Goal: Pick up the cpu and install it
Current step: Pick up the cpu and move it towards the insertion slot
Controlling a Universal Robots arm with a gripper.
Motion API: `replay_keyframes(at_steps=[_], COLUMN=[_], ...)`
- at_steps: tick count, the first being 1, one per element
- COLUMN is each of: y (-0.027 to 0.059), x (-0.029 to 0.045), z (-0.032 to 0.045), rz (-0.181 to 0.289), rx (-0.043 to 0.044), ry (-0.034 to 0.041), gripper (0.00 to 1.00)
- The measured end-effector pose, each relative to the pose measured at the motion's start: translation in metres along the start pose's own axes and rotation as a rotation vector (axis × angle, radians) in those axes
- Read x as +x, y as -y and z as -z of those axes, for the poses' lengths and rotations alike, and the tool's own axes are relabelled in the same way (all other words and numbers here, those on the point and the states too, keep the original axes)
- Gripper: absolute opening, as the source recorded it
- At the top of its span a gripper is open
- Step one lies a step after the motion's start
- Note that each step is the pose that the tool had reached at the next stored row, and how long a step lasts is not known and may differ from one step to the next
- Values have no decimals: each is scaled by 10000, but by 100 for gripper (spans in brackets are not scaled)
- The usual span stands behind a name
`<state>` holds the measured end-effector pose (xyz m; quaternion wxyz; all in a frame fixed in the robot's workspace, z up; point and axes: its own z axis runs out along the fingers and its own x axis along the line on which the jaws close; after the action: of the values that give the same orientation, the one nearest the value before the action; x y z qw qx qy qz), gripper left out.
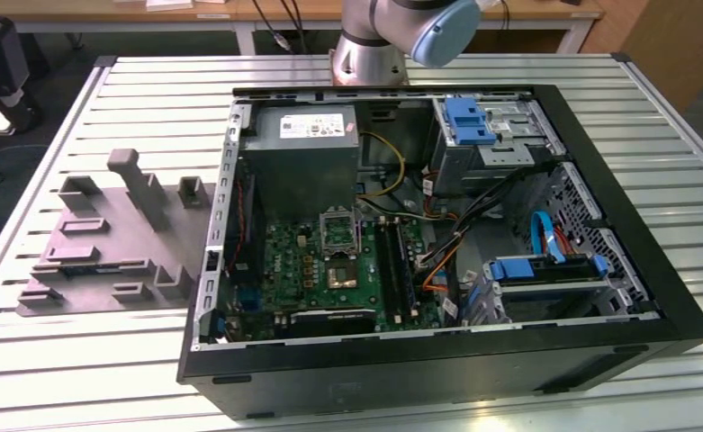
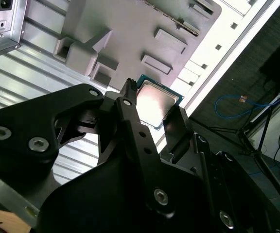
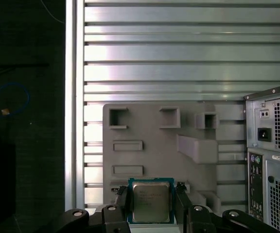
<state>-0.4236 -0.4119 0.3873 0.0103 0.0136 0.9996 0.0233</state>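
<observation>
Silvery-grey square cpu (image 3: 151, 203) being clamped edgewise between jaws of black gripper (image 3: 152, 193) | hanging above grey moulded tray (image 3: 149, 127) on slatted metal worktop (image 3: 179, 53) | risk: thin-edge hold slipping, chip tilting or dropping

The silver-grey jointed robot arm (image 1: 369, 45), with a pale blue joint cap (image 1: 441, 27), rises at the top middle of the exterior view. In both wrist views its black two-fingered metal gripper (image 3: 152, 194) (image 2: 154, 99) grips the small square silvery-grey cpu (image 3: 151, 206) (image 2: 157, 104). Its fingers (image 3: 122, 206) (image 2: 130, 114) press on two opposite edges. Black linkage bars (image 2: 43, 131) with silver bolts spread behind them.
</observation>
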Motion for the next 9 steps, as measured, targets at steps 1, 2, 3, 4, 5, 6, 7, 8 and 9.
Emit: replay_keyframes(at_steps=[1,2,3,4,5,6,7,8,9], y=[0,0,0,0,0,0,-1,-1,0], x=[-2,-3,-6,-11,-12,-20,-21,-23,-24], z=[0,0,0,0,0,-1,0,0,-1], rz=[0,0,0,0,0,0,0,0,0], rx=[0,0,0,0,0,0,0,0,0], ry=[0,0,0,0,0,1,0,0,0], gripper=[47,47,47,47,47,47,47,47,47])
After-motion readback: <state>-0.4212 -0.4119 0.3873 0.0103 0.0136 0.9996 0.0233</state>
